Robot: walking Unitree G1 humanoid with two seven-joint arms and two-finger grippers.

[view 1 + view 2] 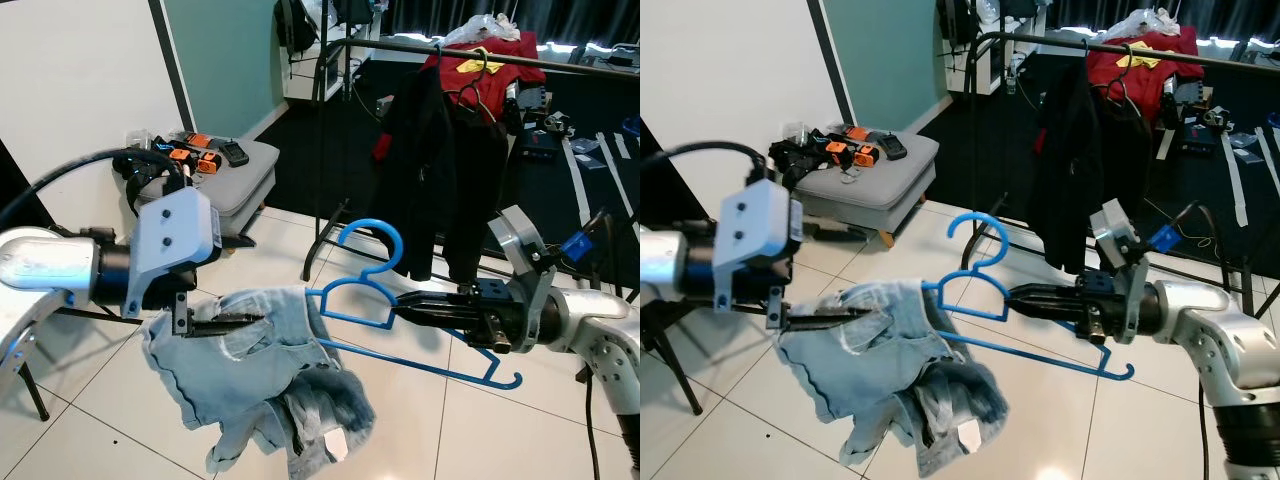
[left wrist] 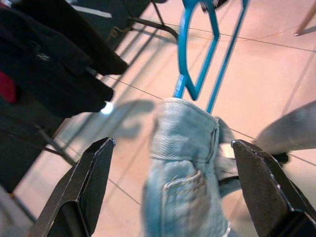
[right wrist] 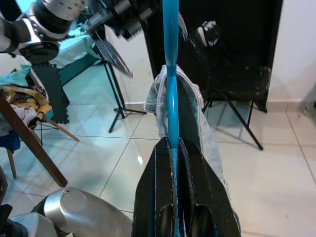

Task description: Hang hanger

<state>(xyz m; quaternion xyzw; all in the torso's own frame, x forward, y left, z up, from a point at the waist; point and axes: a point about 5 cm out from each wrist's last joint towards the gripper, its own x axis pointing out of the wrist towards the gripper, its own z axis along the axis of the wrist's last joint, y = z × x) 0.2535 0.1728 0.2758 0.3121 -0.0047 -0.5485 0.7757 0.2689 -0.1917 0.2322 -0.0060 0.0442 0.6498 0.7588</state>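
**Midair, hanger loaded and a rail waiting behind**

Right now the thin blue plastic hanger (image 1: 400,310) hangs in the air between the two arms, above the pale tiled floor (image 1: 560,420), with a pair of faded light-blue denim shorts (image 1: 265,380) draped over one end. The right gripper (image 1: 410,303) is clamped on the hanger just below the hook; its wrist view shows both black fingers pressed flat against the blue bar, nothing loose there. The left gripper (image 2: 173,187) sits at the shorts with its fingers spread wide either side of the denim waistband, so it steadies nothing by grip at this instant.

How will this handle? The hanger looks light and stiff, but skinny and smooth, so it can twist in a pinch. The denim is soft, floppy and the heavier part, and all of it hangs on one arm of the hanger, dragging that side down. I judge the hold near the hook the sound one, close to the balance point and leaving the hook free.

Behind stands the black metal clothes rail (image 1: 450,45), carrying a black jacket (image 1: 425,170) and a red garment (image 1: 490,60). The hook must go over that bar, and a swing could shed the shorts.
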